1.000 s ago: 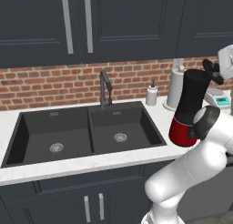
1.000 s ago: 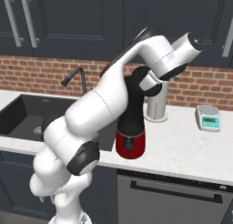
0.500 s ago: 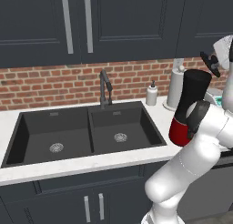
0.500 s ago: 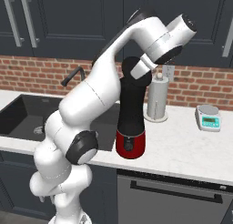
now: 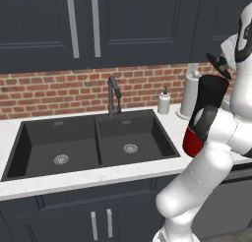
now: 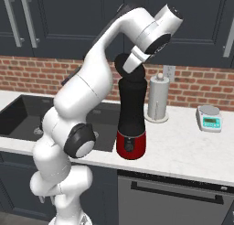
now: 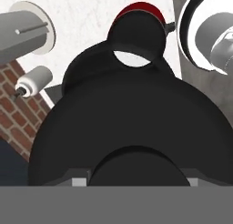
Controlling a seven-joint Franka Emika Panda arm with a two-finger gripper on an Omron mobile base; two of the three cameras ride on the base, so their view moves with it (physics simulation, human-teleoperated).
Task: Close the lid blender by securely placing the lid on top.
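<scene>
The blender [image 6: 132,114] stands on the counter, a black jar [image 5: 210,93] on a rounded red base [image 6: 131,145]. My gripper [image 6: 131,66] is shut on the lid [image 6: 124,64], a flat black disc held tilted just above the jar's mouth. In the left base view the lid [image 5: 218,64] slants over the jar's top with the gripper [image 5: 222,65] behind it. In the hand view the lid [image 7: 127,123] spreads wide, its knob [image 7: 136,166] lies at the gripper [image 7: 136,180], and the red base [image 7: 139,9] peeks out beyond it.
A white paper-towel roll [image 6: 157,98] stands right behind the blender. A small soap dispenser [image 5: 164,102] and the faucet [image 5: 113,96] are by the double sink [image 5: 88,145]. A kitchen scale [image 6: 209,119] sits to the right. Dark cabinets hang above.
My hand has carried the lid a little up and toward the sink side, bringing it over the jar's mouth. The blender has stayed in place.
</scene>
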